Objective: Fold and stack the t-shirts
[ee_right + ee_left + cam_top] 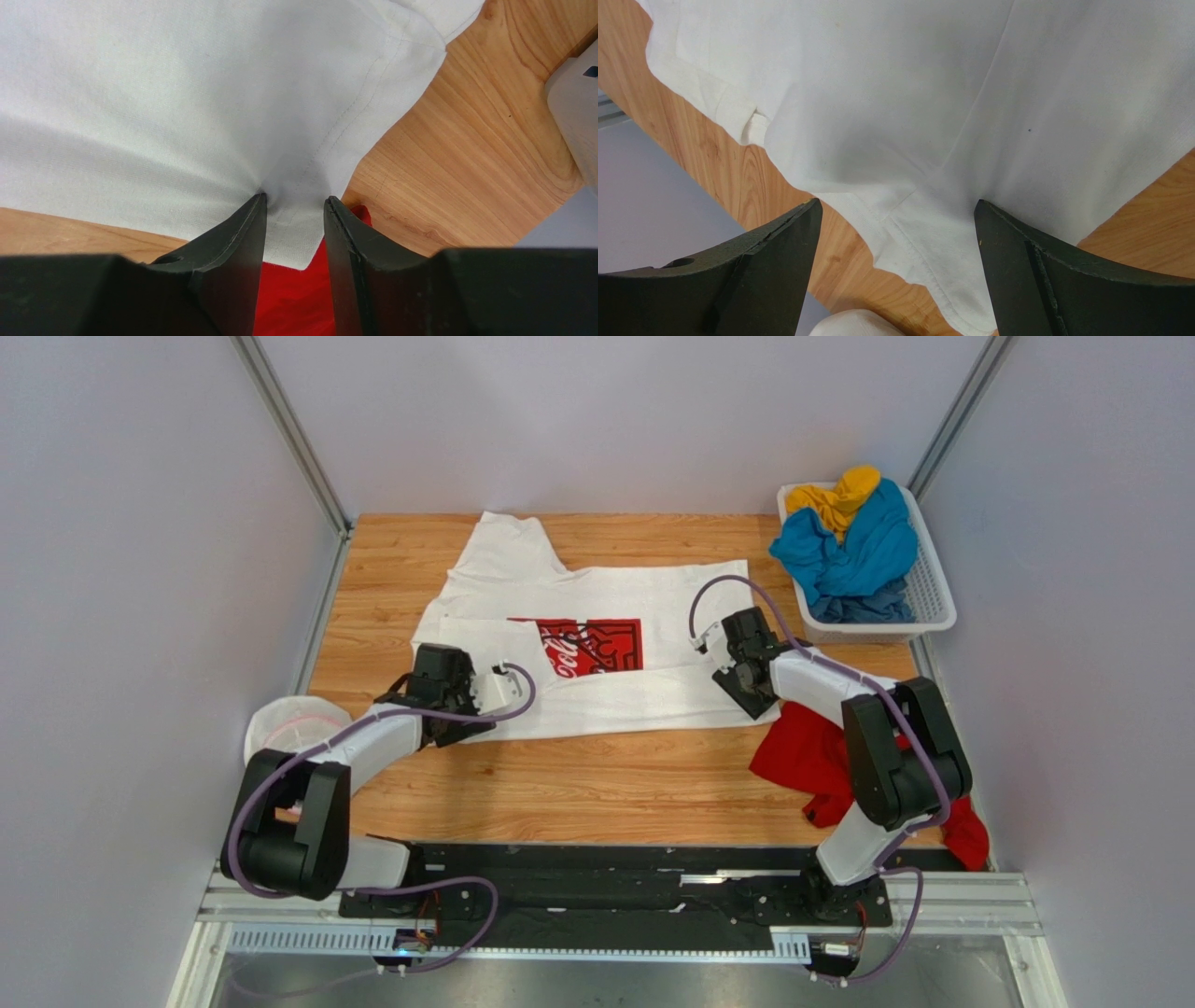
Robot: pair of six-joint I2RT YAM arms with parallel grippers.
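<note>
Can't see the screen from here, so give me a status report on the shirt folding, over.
Left pincer open over white t-shirt's near edge. Right pincer partly open on its corner. Red t-shirt bunched beside that corner, under right arm.

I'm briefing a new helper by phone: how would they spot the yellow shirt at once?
At the table's far right corner stands a white basket. In it, the yellow shirt lies bunched at the far end, atop the blue shirt. It is the only yellow thing in view.

Overhead; wrist close-ups on white t-shirt
</note>
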